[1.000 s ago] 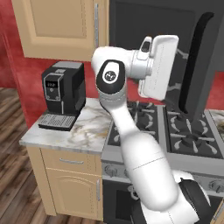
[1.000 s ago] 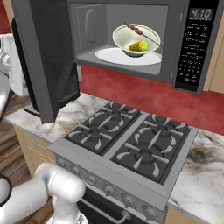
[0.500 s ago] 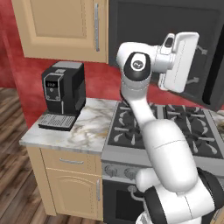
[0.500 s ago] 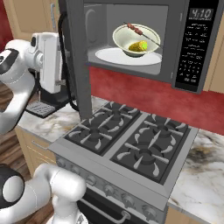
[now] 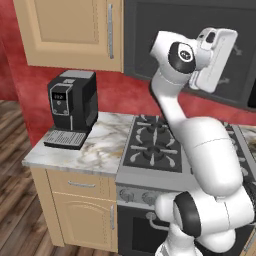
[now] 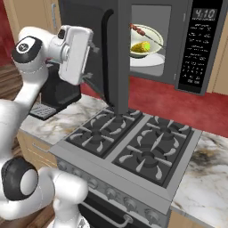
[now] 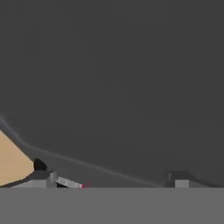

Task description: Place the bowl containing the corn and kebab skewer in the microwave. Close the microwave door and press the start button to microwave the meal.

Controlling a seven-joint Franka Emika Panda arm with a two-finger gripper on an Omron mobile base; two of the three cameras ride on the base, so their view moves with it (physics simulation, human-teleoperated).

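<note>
With the bowl (image 6: 145,41) of corn (image 6: 140,46) and kebab skewer (image 6: 141,32) inside the microwave (image 6: 182,42), the gripper (image 6: 94,62), jaws spread empty, presses the half-shut microwave door (image 6: 95,49); next, swing it closed.

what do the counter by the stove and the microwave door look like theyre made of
Counter: looks like polished marble or a marble-look stone, pale with brown-grey veining. Microwave door: flat dark grey, matte, likely painted metal or plastic, with a curved black handle; the render leaves it open.

The arm rises from the base and bends high. The gripper (image 6: 92,62) points sideways, jaws spread wide, holding nothing.
</note>
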